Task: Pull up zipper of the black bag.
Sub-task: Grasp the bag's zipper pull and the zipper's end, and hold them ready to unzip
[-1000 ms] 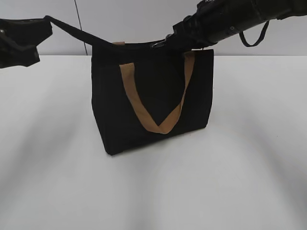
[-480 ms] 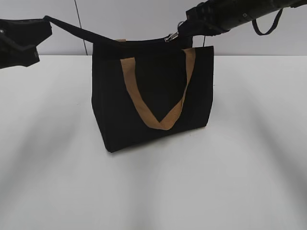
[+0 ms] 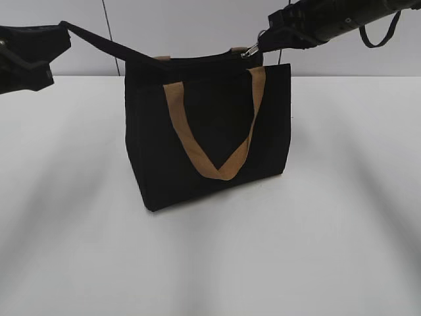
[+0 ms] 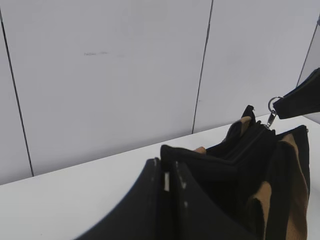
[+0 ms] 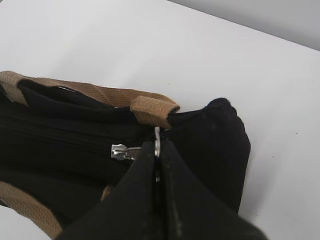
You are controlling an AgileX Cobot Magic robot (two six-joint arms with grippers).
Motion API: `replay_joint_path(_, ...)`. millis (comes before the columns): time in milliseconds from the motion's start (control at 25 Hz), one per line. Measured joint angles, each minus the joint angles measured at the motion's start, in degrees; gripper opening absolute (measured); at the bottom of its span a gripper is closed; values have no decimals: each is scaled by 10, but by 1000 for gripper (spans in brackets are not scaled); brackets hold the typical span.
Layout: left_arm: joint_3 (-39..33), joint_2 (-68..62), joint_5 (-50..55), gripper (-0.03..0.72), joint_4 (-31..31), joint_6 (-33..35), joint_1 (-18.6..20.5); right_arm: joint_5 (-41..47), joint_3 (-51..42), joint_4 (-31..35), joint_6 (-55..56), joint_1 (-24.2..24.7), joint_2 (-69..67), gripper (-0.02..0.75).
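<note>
The black bag (image 3: 210, 145) stands upright on the white table, with tan strap handles (image 3: 217, 164). My left gripper (image 3: 62, 29) is shut on a black fabric strip that runs taut from the bag's top left corner; the left wrist view shows the jaws (image 4: 169, 172) clamped on it. My right gripper (image 3: 263, 41) is shut on the zipper's silver pull tab (image 3: 250, 51) near the right end of the top edge. In the right wrist view, the jaws (image 5: 157, 150) pinch the tab's ring, with the silver slider (image 5: 120, 151) just to the left. The bag (image 5: 215, 135) lies beneath.
The white table (image 3: 342, 230) spreads around the bag, with a pale panelled wall (image 3: 184, 26) behind. A black cable loop (image 3: 378, 33) hangs from the right arm. The right gripper (image 4: 300, 100) and pull tab (image 4: 272, 117) also show in the left wrist view.
My right gripper has moved to the right along the bag's top edge, drawing the silver pull tab with it. The left gripper has held still.
</note>
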State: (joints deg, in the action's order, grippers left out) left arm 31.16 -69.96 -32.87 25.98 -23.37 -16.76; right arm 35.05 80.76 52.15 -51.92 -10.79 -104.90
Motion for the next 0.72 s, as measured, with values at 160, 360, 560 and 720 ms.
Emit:
replay_joint_path(160, 0, 0, 0, 13, 1, 0, 0, 0, 0, -1, 1, 0, 0, -15)
replay_joint_path(360, 0, -4, 0, 13, 0, 0, 0, 4, 0, -1, 2, 0, 0, -14)
replay_joint_path(560, 0, -7, -2, 13, -2, 0, 1, 7, 0, -1, 2, 0, 0, 68)
replay_joint_path(720, 0, -7, 0, 17, -2, 0, 1, 8, 0, -1, 2, 0, 0, 250)
